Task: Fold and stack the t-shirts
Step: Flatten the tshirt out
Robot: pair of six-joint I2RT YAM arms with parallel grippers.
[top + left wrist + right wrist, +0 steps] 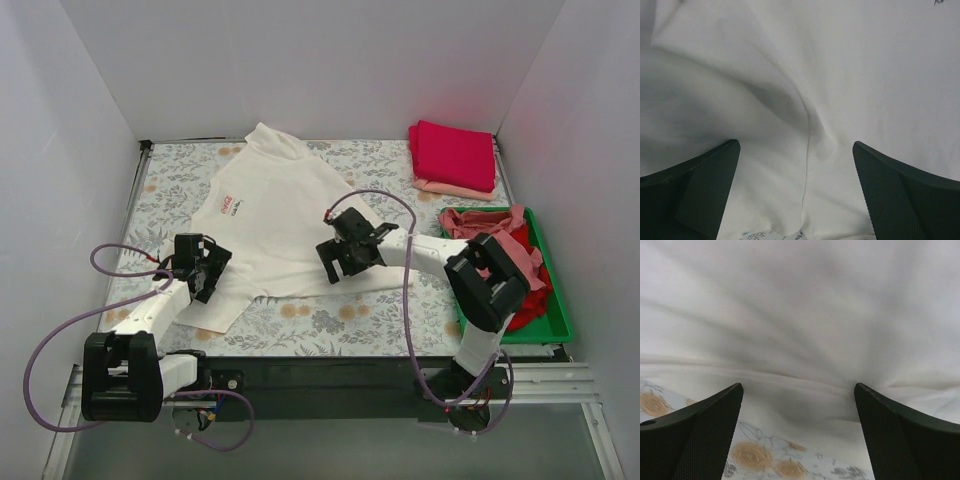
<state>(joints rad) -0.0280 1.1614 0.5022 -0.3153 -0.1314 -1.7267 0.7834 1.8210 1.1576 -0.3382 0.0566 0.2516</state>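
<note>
While the cream-white t-shirt [285, 205] lies spread over the middle of the desk [330, 320] with its red logo [231, 203] facing up, the left hand [207, 265] sits on the shirt's near-left part, fingers [705, 180] spread wide over rumpled cloth. The right hand [345, 255] is at the shirt's near hem, likewise spread and pinching nothing. At the far right corner a folded magenta t-shirt [455, 152] lies on a pale pink one [455, 190], and crumpled dusty-pink [480, 220] and red [533, 298] ones fill the green tray [557, 310] along the right edge.
</note>
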